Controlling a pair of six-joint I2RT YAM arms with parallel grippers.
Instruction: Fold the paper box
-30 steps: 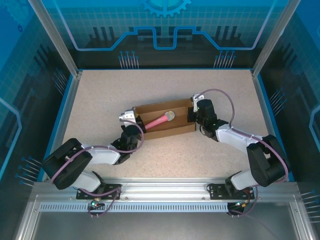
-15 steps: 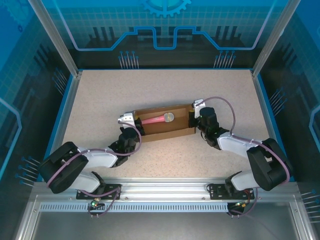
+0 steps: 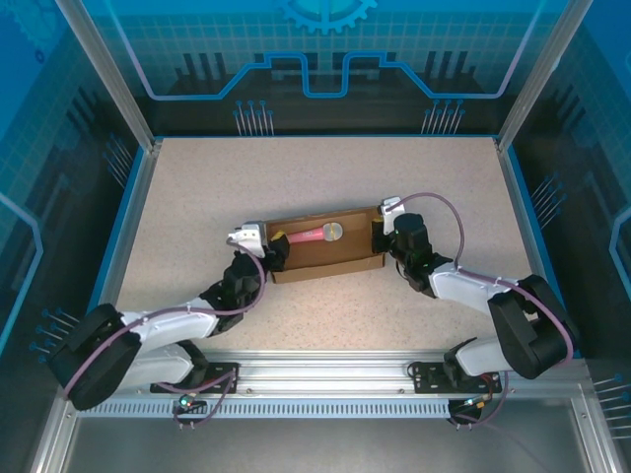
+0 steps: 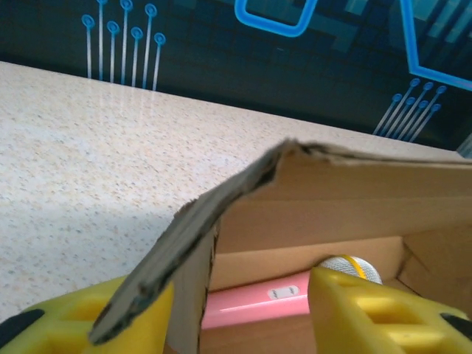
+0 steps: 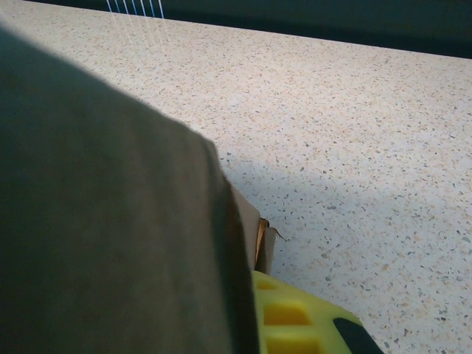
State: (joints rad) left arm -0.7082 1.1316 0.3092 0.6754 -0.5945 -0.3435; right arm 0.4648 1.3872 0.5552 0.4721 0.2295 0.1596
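Sitting midway on the speckled bench (image 3: pixel 296 177), the plain brown cardboard box (image 3: pixel 340 254) looks light, stiff, easily creased; we would pinch its end flaps. Left gripper (image 3: pixel 273 245) gapes astride the left flap (image 4: pixel 199 214); right gripper (image 3: pixel 380 235) closed at the right end, hold unclear.

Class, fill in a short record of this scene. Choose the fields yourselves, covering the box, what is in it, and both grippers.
box: brown cardboard, top open, in the middle of the table
contents: pink microphone lying lengthwise
left gripper: open, one finger either side of the box's left end wall
right gripper: closed at the box's right end wall, apparently pinching it
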